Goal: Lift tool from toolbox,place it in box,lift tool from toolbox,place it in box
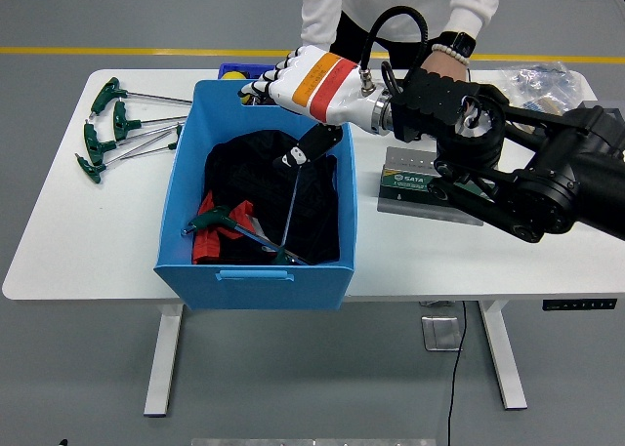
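The big blue box [181,187] stands left of the table's middle, lined with black cloth [278,187]. A green T-handle key [221,219] lies in it on something red. My right hand [293,87], white with orange and red bands, hovers over the box's far right corner, fingers extended, thumb pointing down. A second thin key [290,207] stands almost upright in the box, its top end at my thumb tip and its lower end near the front wall. No finger is wrapped around it. The grey-green tool holder [422,182] sits right of the box, under my forearm.
Several green T-handle keys [115,126] lie on the table left of the box. A small blue bin [244,72] stands behind the box. A person in white sleeves stands at the far side, one hand [444,60] above my arm. A plastic bag [537,80] lies at the far right.
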Available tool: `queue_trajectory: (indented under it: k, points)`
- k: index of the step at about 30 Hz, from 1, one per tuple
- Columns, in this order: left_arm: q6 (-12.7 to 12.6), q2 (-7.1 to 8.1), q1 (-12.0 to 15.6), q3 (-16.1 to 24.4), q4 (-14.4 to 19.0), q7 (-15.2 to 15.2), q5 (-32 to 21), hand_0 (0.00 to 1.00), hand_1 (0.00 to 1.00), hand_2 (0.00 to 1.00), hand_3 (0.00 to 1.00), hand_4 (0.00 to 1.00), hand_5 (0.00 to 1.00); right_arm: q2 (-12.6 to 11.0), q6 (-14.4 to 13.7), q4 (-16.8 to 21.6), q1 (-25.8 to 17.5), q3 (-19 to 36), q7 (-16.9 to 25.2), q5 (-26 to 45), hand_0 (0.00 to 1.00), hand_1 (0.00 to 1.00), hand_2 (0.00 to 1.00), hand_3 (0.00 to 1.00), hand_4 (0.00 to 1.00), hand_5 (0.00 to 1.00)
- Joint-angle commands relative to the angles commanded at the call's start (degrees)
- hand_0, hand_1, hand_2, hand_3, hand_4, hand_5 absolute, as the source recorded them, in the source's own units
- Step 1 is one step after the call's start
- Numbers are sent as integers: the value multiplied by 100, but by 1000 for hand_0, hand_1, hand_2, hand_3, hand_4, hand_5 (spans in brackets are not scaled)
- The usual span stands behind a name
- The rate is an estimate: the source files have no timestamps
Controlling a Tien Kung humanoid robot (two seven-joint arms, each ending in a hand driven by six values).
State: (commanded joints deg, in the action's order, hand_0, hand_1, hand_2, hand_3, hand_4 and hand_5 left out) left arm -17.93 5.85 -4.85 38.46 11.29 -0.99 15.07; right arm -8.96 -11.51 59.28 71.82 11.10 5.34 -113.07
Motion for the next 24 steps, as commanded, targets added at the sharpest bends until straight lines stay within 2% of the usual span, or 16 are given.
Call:
queue_trajectory:
  k: [2,3,14,15,22,24]
  points:
    - [2,-1,2,17,-1,-5,22,682,658,718,755,945,838,4,-18,-40,-16,-1,0,-11,681,737,830,964,952,591]
    - [3,-1,2,16,-1,-4,20,681,657,718,755,945,839,5,-8,-61,-21,-1,-4,-23,769,801,880,998,949,590]
    - [7,-17,-13,-112,0,33,-165,680,658,718,755,945,840,-81,145,-229,-236,163,-45,-33,784,811,887,998,943,569]
    - [9,-17,-14,-135,0,39,-195,682,658,718,755,945,839,-104,149,-245,-275,193,-47,-28,789,813,888,984,970,581]
    - [13,-35,-2,-213,-1,54,-319,682,658,716,754,945,840,-400,158,-379,-715,478,-54,27,799,816,888,962,975,579]
    - [16,-44,6,-232,-2,58,-353,682,658,716,754,945,840,-560,107,-398,-939,645,-44,45,799,816,888,962,975,579]
